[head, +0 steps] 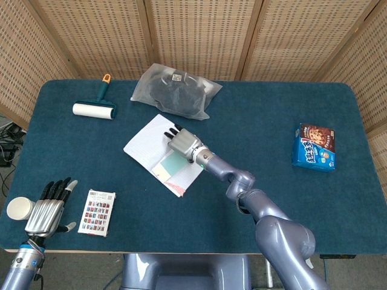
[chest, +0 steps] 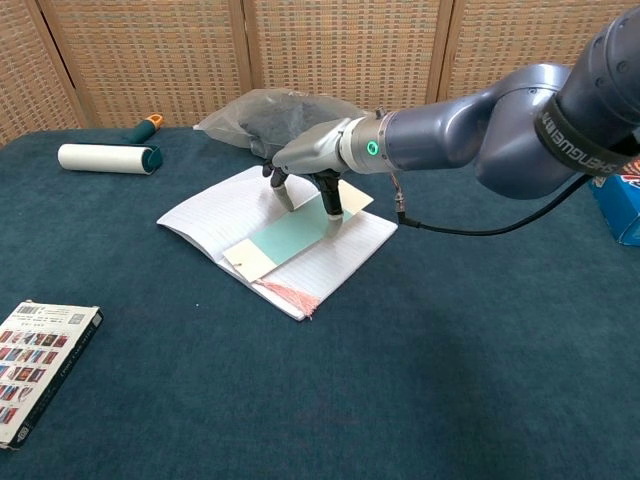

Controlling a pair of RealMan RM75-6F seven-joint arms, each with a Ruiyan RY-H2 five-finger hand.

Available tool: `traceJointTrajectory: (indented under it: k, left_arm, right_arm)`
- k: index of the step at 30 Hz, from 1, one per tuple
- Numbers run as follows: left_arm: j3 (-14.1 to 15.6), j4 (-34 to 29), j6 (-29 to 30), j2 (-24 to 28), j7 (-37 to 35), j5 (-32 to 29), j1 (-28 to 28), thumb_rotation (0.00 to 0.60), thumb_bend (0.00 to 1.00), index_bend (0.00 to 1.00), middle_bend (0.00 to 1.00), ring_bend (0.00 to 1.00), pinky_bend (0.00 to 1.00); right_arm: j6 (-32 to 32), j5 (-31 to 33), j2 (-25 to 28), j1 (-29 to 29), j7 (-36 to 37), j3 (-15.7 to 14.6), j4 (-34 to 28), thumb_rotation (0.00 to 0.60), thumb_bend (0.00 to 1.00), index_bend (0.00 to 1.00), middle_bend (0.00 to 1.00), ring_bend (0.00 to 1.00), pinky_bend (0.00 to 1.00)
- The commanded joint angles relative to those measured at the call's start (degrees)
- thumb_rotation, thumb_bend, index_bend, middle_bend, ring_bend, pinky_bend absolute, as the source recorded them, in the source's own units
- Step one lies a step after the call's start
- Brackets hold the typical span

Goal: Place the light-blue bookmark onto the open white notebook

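The open white notebook (chest: 210, 210) (head: 147, 139) lies left of the table's middle. The light-blue bookmark (chest: 288, 235) (head: 172, 165), with cream ends and a pink tassel (chest: 290, 295), lies flat across the notebook's right page. My right hand (chest: 308, 160) (head: 181, 143) rests on the bookmark's far end with its fingers spread downward. One fingertip (chest: 332, 207) presses on the bookmark and another touches the page beside it. My left hand (head: 46, 209) rests open at the near left corner, holding nothing. It shows only in the head view.
A lint roller (head: 94, 109) (chest: 108, 157) lies at the back left and a plastic bag of dark stuff (head: 175, 90) (chest: 280, 118) lies behind the notebook. A blue snack box (head: 314, 147) is at the right, a card box (head: 97, 212) (chest: 35, 355) at the near left, beside a white round object (head: 18, 208).
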Motion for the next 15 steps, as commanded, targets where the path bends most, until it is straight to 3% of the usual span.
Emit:
traceJointTrajectory:
  k: [1, 15]
  left_arm:
    - [0.01, 0.05, -0.01, 0.02, -0.1, -0.07, -0.04, 0.6, 0.0, 0.0, 0.0, 0.0, 0.0]
    - [-0.16, 0.44, -0.93, -0.08, -0.48, -1.21, -0.53, 0.6, 0.0, 0.0, 0.0, 0.0, 0.0]
  right_arm:
    - [-0.14, -0.3, -0.51, 0.56, 0.75, -0.38, 0.8, 0.6, 0.26, 0.58, 0.11, 0.0, 0.06]
    - [-1.4, -0.82, -3.54, 2.35, 3.84, -1.52, 6.03, 0.6, 0.26, 0.58, 0.11, 0.0, 0.05]
